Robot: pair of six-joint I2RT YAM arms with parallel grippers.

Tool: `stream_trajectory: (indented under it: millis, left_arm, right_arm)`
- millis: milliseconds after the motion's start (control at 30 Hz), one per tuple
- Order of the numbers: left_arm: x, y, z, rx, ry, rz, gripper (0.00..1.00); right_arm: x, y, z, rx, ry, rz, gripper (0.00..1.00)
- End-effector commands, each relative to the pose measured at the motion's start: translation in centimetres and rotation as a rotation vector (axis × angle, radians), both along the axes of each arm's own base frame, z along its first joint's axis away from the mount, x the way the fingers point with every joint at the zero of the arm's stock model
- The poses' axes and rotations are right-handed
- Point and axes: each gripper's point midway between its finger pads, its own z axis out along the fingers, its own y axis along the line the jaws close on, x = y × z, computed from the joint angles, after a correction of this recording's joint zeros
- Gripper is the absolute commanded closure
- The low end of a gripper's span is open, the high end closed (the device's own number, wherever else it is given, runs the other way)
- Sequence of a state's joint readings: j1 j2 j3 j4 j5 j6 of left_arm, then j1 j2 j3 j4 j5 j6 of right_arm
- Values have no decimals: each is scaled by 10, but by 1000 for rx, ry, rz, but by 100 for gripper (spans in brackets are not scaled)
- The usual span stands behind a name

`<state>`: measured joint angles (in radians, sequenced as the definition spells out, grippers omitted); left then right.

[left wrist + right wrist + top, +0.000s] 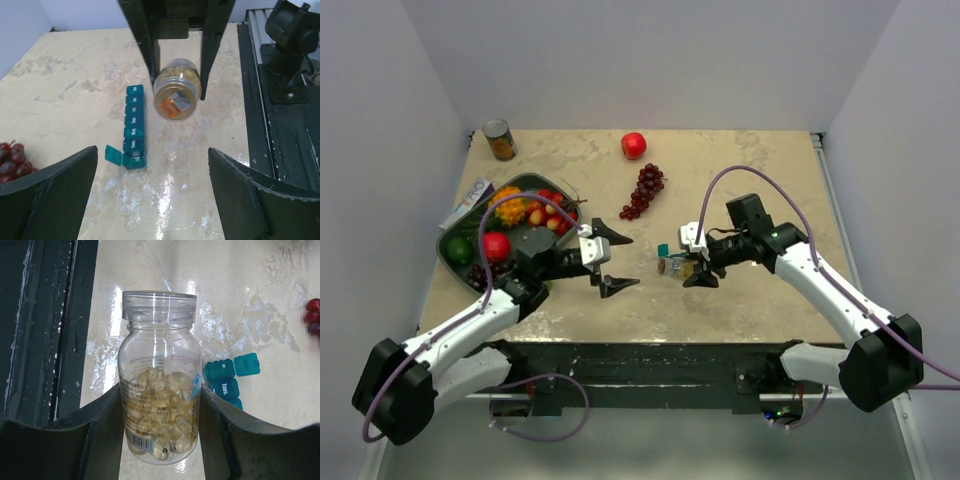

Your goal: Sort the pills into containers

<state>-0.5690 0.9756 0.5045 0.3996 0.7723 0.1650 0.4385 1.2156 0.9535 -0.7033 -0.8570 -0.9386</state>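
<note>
The teal-blue pill organiser (134,125) lies on the table as a straight row, and the lid (114,155) of its near end compartment is flipped open. It also shows in the right wrist view (223,379) and the top view (663,248). My right gripper (160,396) is shut on a clear, capped bottle (160,385) of yellowish softgel pills and holds it above the table just beside the organiser (675,266). In the left wrist view the bottle (177,95) has its mouth facing me. My left gripper (152,200) is open and empty, a short way left of the organiser (610,262).
A dark green fruit tray (470,272) with fruit stands at the left, with a tube (467,203) behind it. A can (500,140), a red apple (634,145) and dark grapes (643,192) are further back. The table's dark front rail (265,125) runs close by.
</note>
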Motion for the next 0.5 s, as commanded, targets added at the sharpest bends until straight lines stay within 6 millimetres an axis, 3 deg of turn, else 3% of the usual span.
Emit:
stream_trajectory:
  millis: [0,200,467]
  left_arm:
    - [-5,-29,34,-36,-206,-121,5]
    - [-9,-62,24,7,-208,-172,6]
    - [-4,-70,22,11,-203,-166,11]
  right_arm:
    - [-7,2,10,41,-18,34,98]
    - [-7,3,10,42,-18,35,98]
    - [-7,3,11,44,-20,38,98]
